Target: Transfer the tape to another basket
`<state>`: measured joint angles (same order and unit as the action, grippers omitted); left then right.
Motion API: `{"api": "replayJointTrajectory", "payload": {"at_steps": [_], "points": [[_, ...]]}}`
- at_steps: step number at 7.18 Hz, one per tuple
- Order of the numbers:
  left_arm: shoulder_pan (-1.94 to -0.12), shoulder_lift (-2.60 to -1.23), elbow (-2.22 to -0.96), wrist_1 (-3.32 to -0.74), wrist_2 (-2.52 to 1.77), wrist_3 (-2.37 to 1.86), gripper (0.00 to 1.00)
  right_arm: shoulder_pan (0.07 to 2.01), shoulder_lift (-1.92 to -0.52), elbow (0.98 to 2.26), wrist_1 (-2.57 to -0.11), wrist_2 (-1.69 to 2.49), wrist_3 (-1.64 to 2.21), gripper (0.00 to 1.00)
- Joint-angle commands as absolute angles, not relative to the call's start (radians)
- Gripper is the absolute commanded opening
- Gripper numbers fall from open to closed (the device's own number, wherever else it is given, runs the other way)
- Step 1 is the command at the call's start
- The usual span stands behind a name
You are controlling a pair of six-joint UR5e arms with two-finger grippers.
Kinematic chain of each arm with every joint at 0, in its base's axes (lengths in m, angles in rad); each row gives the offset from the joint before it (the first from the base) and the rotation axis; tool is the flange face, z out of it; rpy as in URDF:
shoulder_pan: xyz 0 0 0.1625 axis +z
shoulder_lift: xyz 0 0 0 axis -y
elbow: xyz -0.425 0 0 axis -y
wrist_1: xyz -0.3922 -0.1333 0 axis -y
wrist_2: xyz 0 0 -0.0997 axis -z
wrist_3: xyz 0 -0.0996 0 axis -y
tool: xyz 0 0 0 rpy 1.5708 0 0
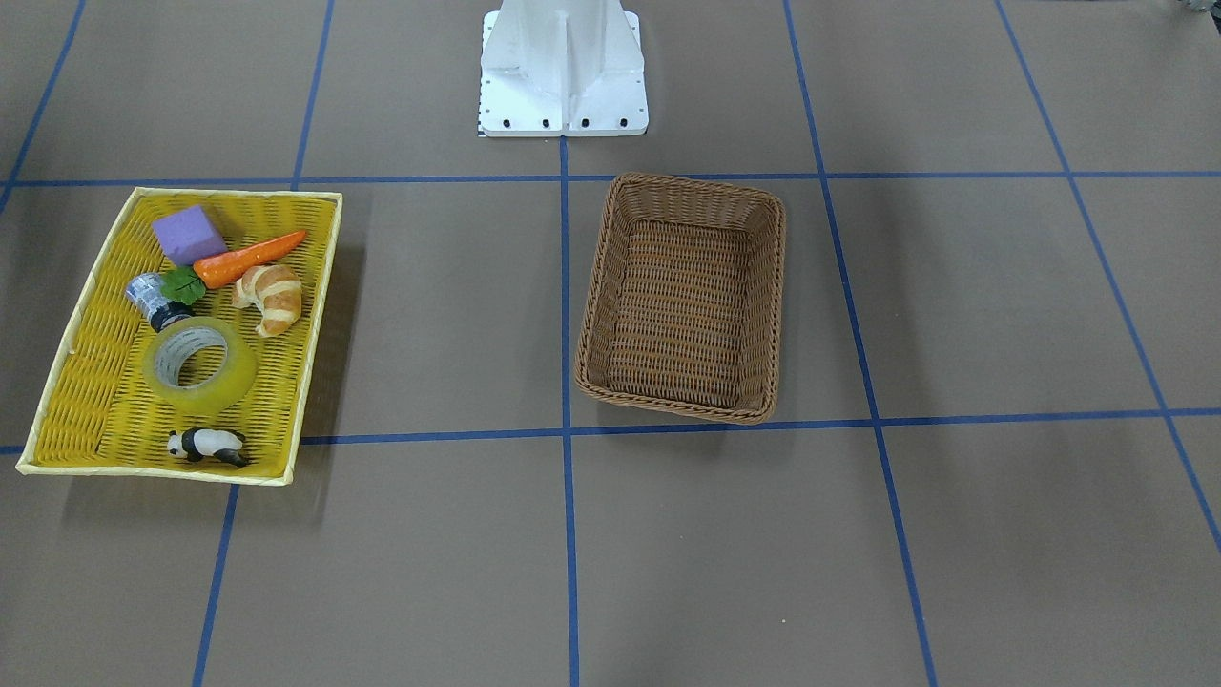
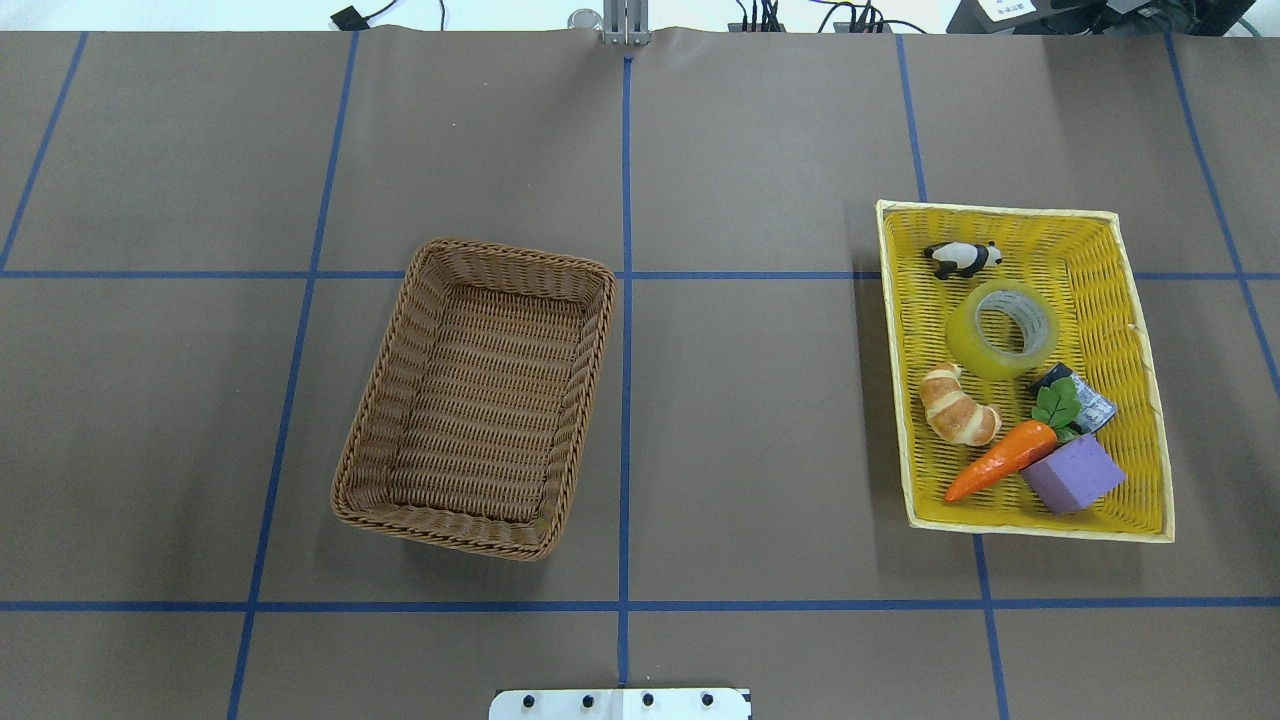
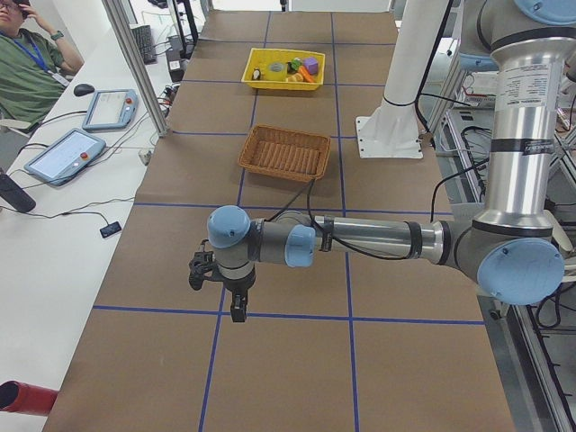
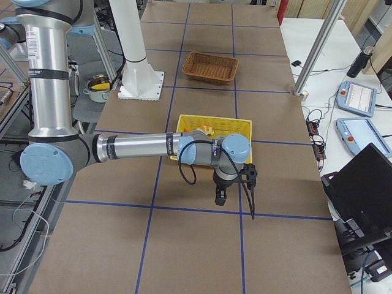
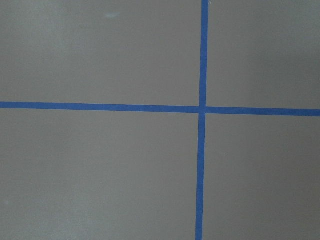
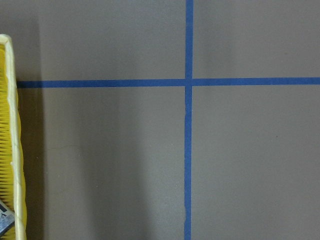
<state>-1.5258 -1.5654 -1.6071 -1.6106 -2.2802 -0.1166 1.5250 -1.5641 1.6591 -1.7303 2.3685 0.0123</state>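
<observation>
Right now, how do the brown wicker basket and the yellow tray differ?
The basket is brown, deep and round-cornered; the yellow tray is bright, shallow and sharper-cornered. The basket is empty; the yellow tray holds the tape, a croissant, a carrot and other small items. Both are woven, rectangular and rest on the table.

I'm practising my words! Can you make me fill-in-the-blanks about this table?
The tape lies in the ____ tray. The empty basket is coloured ____. The block beside the carrot is ____.
Missing words: yellow, brown, purple.
</observation>
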Motion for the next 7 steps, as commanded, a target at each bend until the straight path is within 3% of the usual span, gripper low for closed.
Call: {"api": "replayJointTrajectory", "payload": {"at_steps": [1, 7], "points": [[-1.525, -1.557, -1.605, -1.614, -2.279, -0.117, 0.98, 1.528, -1.574, 1.657, -1.73, 2.37, 0.012, 1.0], [-1.523, -1.557, -1.605, -1.615, -2.287, -0.117, 0.98, 1.549, -1.568, 1.667, -1.729, 2.372, 0.012, 1.0]]}}
